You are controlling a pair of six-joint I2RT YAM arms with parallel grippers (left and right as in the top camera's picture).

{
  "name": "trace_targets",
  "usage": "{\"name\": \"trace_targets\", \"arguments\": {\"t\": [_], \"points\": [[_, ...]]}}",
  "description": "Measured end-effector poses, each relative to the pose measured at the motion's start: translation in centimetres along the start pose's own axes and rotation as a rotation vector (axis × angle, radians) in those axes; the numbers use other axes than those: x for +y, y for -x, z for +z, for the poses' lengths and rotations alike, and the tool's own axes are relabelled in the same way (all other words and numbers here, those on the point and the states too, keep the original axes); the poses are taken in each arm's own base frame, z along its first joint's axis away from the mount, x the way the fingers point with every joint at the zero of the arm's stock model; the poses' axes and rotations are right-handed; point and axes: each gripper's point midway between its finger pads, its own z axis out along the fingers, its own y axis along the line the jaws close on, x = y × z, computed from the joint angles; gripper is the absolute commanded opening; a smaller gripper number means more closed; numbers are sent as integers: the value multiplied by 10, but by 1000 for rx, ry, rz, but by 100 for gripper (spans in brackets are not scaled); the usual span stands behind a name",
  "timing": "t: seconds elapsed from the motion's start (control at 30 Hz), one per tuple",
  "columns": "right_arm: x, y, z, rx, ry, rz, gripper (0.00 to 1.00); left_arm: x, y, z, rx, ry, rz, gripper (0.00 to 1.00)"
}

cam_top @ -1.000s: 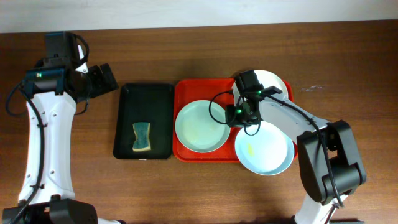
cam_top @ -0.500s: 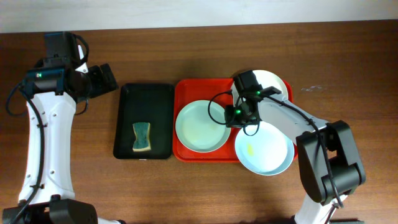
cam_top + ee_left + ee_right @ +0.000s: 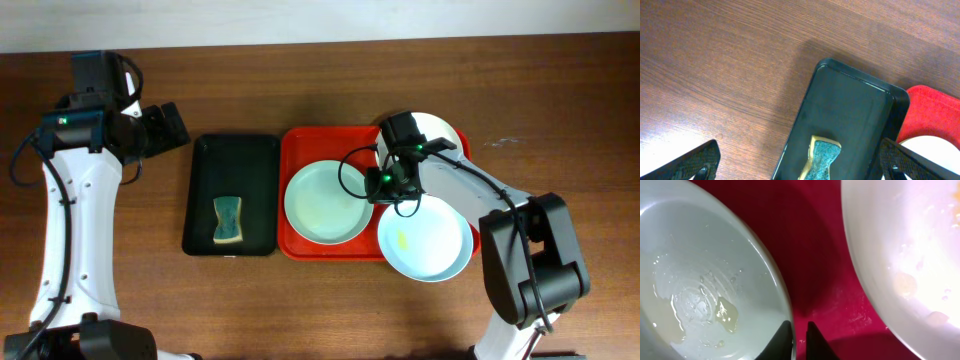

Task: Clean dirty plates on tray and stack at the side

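1. Overhead, we look straight down on the whole desk (image 3: 300, 90).
2. Our left wrist camera, at 10 o'clock, looks from some height toward the black tray (image 3: 845, 125), shared with overhead.
3. Our right wrist camera sits very close over the red tray (image 3: 815, 255), likewise shared.

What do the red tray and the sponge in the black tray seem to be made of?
Red tray: probably plastic, smooth, slight sheen, moulded rounded corners. Sponge: seemingly foam with a rough green scouring face, yellow edge showing.
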Motion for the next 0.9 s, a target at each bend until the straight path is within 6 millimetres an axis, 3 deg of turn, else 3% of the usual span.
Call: {"name": "trace_targets", "arguments": {"t": [0.13, 0.5, 0.8, 0.9], "points": [[0, 0, 0, 1, -1, 0, 16, 0, 0, 0, 0, 0, 0, 99], [0, 2, 1, -11, -12, -7, 16, 0, 0, 0, 0, 0, 0, 99], [0, 1, 3, -16, -10, -13, 8, 0, 0, 0, 0, 0, 0, 99], [1, 1, 3, -17, -9, -14, 16, 0, 0, 0, 0, 0, 0, 99]]}}
